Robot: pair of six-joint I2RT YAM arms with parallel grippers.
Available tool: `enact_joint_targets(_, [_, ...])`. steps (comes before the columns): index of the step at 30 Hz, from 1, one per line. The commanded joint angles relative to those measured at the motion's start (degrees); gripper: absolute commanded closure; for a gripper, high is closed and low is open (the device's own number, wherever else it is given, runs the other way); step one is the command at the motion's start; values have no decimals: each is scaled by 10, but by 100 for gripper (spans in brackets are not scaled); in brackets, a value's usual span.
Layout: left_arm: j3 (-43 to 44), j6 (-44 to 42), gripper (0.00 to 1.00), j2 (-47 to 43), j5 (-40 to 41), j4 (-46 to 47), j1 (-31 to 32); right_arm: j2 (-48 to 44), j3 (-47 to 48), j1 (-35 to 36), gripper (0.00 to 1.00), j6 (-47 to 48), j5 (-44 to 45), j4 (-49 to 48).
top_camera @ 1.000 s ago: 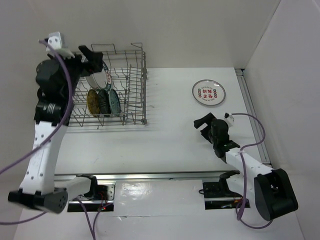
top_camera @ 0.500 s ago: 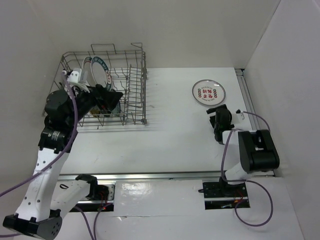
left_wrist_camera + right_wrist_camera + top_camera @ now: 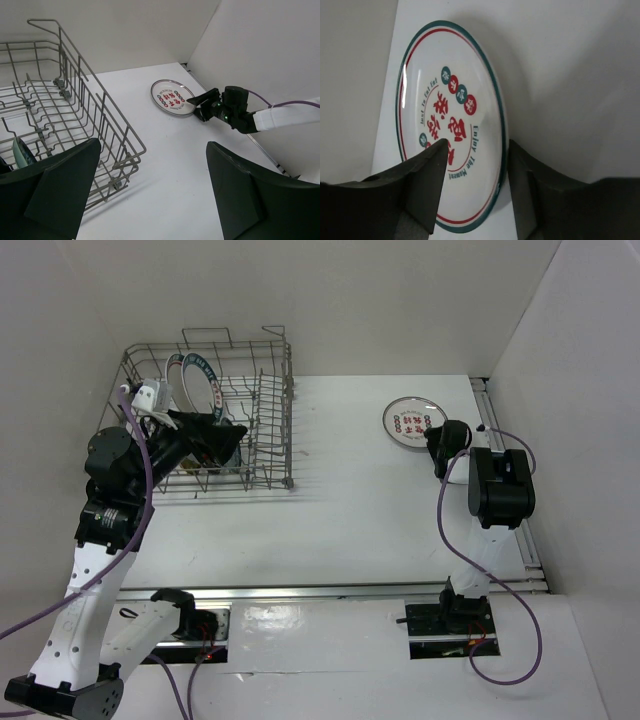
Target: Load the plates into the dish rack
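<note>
Seen from above, two robot arms rise from the near edge of a white table (image 3: 340,510). The left arm bends toward twelve o'clock and holds the left gripper (image 3: 215,440) over the front of the dish rack (image 3: 290,400), its two dark fingers spread wide and holding nothing. The rack sits at the far left with its long side running nine to three o'clock. A plate with a green-lettered rim (image 3: 200,380) stands upright inside it. The arm hides most of the other plates, though the left wrist camera catches the edge of a pale teal one (image 3: 20,152). The right arm reaches straight toward twelve o'clock, and the right gripper (image 3: 436,443) sits at the near right edge of the plate with red marks (image 3: 415,425). This plate lies flat on the table, face up, at about ten o'clock from the gripper and well apart from the rack, which is at nine o'clock from it. The right wrist camera shows one finger (image 3: 427,185) over the plate's face and the other just outside the green rim, so the rim runs between them. The jaws stand apart and look not yet clamped on it. Being round, the plate has no long axis, so the grip depends on pinching that rim. The right arm is clearly the nearer one, and the plate must then travel toward nine o'clock to reach the rack.
</note>
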State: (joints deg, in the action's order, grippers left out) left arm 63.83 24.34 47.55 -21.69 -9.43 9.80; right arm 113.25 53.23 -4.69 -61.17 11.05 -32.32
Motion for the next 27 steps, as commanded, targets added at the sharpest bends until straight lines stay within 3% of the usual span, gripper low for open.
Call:
enact_joint_targets(1, [2, 7, 0, -5, 7, 23, 2, 37, -12, -8, 44, 20, -22, 111])
enact_joint_targets(2, [2, 7, 0, -5, 7, 23, 2, 37, -12, -8, 65, 14, -22, 116])
enact_joint_targets(3, [2, 7, 0, -5, 7, 23, 2, 32, -12, -13, 75, 14, -22, 121])
enact_joint_targets(5, [2, 7, 0, -5, 12, 23, 2, 32, -12, -13, 83, 14, -30, 127])
enact_joint_targets(6, [2, 7, 0, -5, 12, 23, 2, 32, -5, -13, 100, 14, -37, 134])
enact_joint_targets(10, [2, 7, 0, -5, 18, 23, 2, 21, 3, -18, 100, 20, -62, 146])
enact_joint_targets(17, [2, 13, 0, 18, -8, 23, 2, -82, -63, 0, 100, 20, -120, 32])
enact_joint_targets(21, [-5, 13, 0, 30, -13, 35, 2, -196, -152, 46, 100, 62, -139, -195])
enact_joint_targets(27, [-10, 13, 0, 47, -33, 41, 2, -282, -175, 85, 100, 112, -292, -366])
